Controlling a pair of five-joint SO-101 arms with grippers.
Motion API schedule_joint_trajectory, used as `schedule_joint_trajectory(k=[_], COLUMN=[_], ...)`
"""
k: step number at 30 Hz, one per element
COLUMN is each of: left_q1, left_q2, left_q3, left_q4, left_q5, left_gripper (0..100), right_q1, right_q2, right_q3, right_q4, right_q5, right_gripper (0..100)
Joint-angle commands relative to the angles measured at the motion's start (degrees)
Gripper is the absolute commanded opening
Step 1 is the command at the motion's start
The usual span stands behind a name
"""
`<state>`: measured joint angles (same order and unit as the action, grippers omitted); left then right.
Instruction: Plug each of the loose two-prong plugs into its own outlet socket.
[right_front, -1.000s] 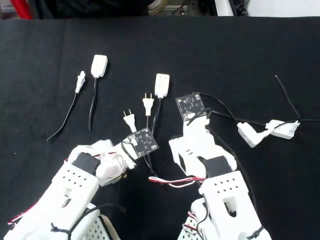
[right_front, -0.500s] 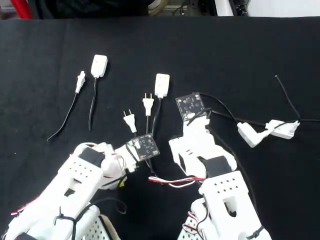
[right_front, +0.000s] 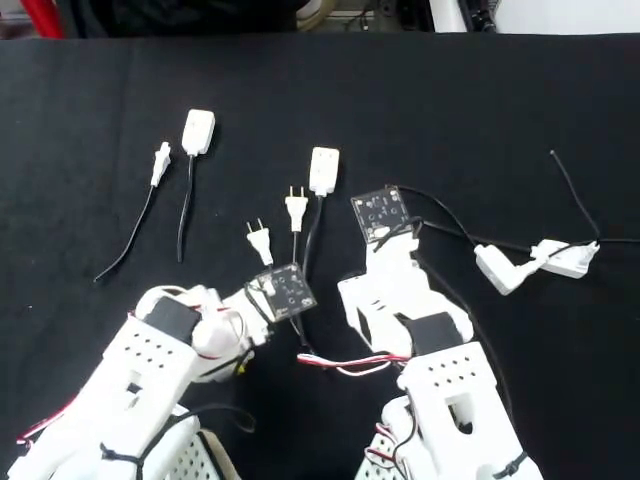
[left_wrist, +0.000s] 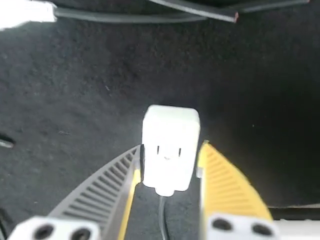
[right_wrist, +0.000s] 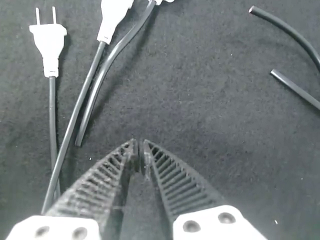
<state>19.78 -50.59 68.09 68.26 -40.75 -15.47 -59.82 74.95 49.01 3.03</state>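
My left gripper (left_wrist: 169, 150) is part open around a white outlet socket (left_wrist: 170, 145), slots facing away and its cable running back between the fingers. In the high view the left arm (right_front: 170, 340) sits at the lower left, its wrist board just short of two loose two-prong plugs (right_front: 259, 241) (right_front: 295, 208). A free socket (right_front: 324, 169) lies beyond them. Another plug (right_front: 160, 163) and socket (right_front: 199, 131) lie at the far left. My right gripper (right_wrist: 139, 150) is shut on nothing above the cloth, with a plug (right_wrist: 48, 35) ahead of it.
A joined white plug and socket pair (right_front: 530, 262) lies right of the right arm (right_front: 410, 300), with thin black cables (right_front: 575, 195) trailing off. Loose cable ends (right_wrist: 295, 87) lie near the right gripper. Black cloth (right_front: 450, 100) covers the whole table.
The left arm's wrist dipped slightly toward the near edge, its gripper part open around the socket. The right arm and the loose plugs have not moved.
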Motion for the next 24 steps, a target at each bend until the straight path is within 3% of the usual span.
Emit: schedule_joint_trajectory(k=[1, 4, 8, 24], left_q1=[3.9, 7.8, 5.0, -3.1], left_q2=[-0.9, -0.5, -0.4, -0.4], left_q3=[2.2, 4.9, 5.4, 8.3], left_q4=[-2.5, -6.9, -9.1, -9.1], left_q5=[1.6, 4.7, 4.8, -5.3], left_gripper=[14, 14, 16, 20], right_q1=[-0.6, -0.6, -0.6, -0.6], right_q2=[-0.7, -0.7, -0.7, -0.7], right_q3=[-0.2, -0.2, -0.1, -0.1], right_q4=[-1.1, -1.1, -1.1, -1.1], right_q5=[0.5, 0.5, 0.5, 0.5], right_gripper=[1.5, 1.5, 1.5, 1.5])
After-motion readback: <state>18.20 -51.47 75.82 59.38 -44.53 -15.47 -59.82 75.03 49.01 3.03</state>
